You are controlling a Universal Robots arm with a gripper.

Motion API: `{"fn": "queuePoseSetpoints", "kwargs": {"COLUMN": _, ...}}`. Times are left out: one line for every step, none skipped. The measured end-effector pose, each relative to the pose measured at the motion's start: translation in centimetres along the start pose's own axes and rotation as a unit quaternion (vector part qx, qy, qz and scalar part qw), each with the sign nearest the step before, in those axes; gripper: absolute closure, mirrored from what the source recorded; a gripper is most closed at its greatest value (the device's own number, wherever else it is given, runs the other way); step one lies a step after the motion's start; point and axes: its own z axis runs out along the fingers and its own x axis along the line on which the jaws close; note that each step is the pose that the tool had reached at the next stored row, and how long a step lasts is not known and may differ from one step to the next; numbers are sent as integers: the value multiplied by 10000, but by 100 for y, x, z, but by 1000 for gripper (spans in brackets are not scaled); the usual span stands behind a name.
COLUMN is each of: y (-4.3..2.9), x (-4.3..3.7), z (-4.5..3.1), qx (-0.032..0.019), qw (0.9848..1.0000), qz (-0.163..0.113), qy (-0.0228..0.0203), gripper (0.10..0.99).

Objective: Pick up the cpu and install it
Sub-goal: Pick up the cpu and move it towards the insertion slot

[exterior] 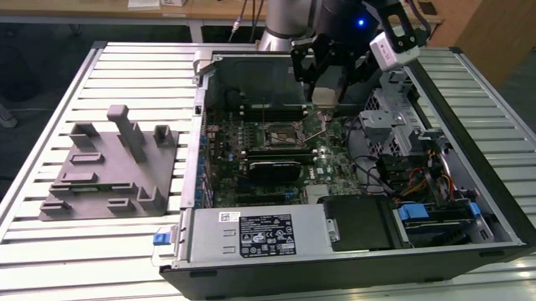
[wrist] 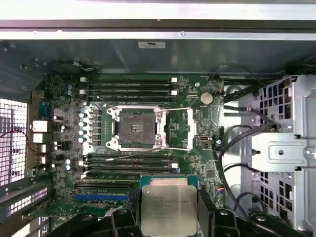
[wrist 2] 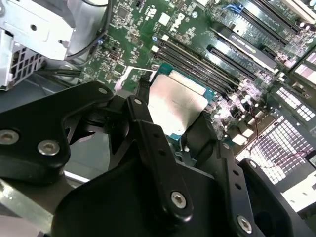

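Exterior view: arm's gripper (exterior: 325, 94) hangs inside the open PC case (exterior: 335, 279), above the motherboard (exterior: 251, 128). It sits a bit to the exterior view's right of the CPU socket (exterior: 280, 133) and clear of the board, not touching.

Both wrist views give me the grip. In the first wrist view the gripper (wrist: 168, 219) is clamped on the cpu (wrist: 167, 207), w/ black fingers (wrist: 123, 219) pressing on two opposite edges. The silvery-grey top plate faces the cam and the green substrate edge shows around it. The second wrist view has the same hold from the other side: gripper (wrist 2: 173, 118), cpu (wrist 2: 175, 101), chip roughly level over the board. So the end effector is closed around the chip, and the chip is in the air, not seated.

Socket (wrist: 137, 128) in the first wrist view looks bare, w/ its metal load frame (wrist: 190, 128) flipped open to one side. The cpu is well apart from it, w/ a bank of RAM slots (wrist: 131, 163) between the two in that pic.

Grey plastic fixture (exterior: 109, 169) w/ upright posts stands on the slatted table (exterior: 84, 257), on the exterior view's left of the case. Power supply (exterior: 251, 235) lies along the case's near wall.
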Motion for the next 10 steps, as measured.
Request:
{"fn": "queuePoseSetpoints", "kwargs": {"y": -1, "x": 12, "z": 18, "qx": 0, "qw": 10000, "qz": -11, "qy": 1, "gripper": 545}}
{"fn": "queuePoseSetpoints", "kwargs": {"y": -2, "x": 24, "z": 37, "qx": 0, "qw": 10000, "qz": -22, "qy": 1, "gripper": 545}}
{"fn": "queuePoseSetpoints", "kwargs": {"y": -3, "x": 37, "z": 55, "qx": 0, "qw": 10000, "qz": -33, "qy": 2, "gripper": 545}}
{"fn": "queuePoseSetpoints", "kwargs": {"y": -4, "x": 49, "z": 73, "qx": 0, "qw": 10000, "qz": -43, "qy": 2, "gripper": 545}}
{"fn": "queuePoseSetpoints", "kwargs": {"y": -6, "x": 60, "z": 91, "qx": 1, "qw": 10000, "qz": -53, "qy": 3, "gripper": 545}}
{"fn": "queuePoseSetpoints", "kwargs": {"y": -7, "x": 71, "z": 110, "qx": 1, "qw": 10000, "qz": -63, "qy": 4, "gripper": 545}}
{"fn": "queuePoseSetpoints", "kwargs": {"y": -8, "x": 81, "z": 129, "qx": 2, "qw": 10000, "qz": -74, "qy": 4, "gripper": 545}}
{"fn": "queuePoseSetpoints", "kwargs": {"y": -9, "x": 88, "z": 147, "qx": 2, "qw": 10000, "qz": -84, "qy": 5, "gripper": 545}}
{"fn": "queuePoseSetpoints", "kwargs": {"y": -10, "x": 93, "z": 165, "qx": 2, "qw": 10000, "qz": -92, "qy": 6, "gripper": 545}}
{"fn": "queuePoseSetpoints", "kwargs": {"y": -11, "x": 96, "z": 183, "qx": 3, "qw": 9999, "qz": -101, "qy": 6, "gripper": 545}}
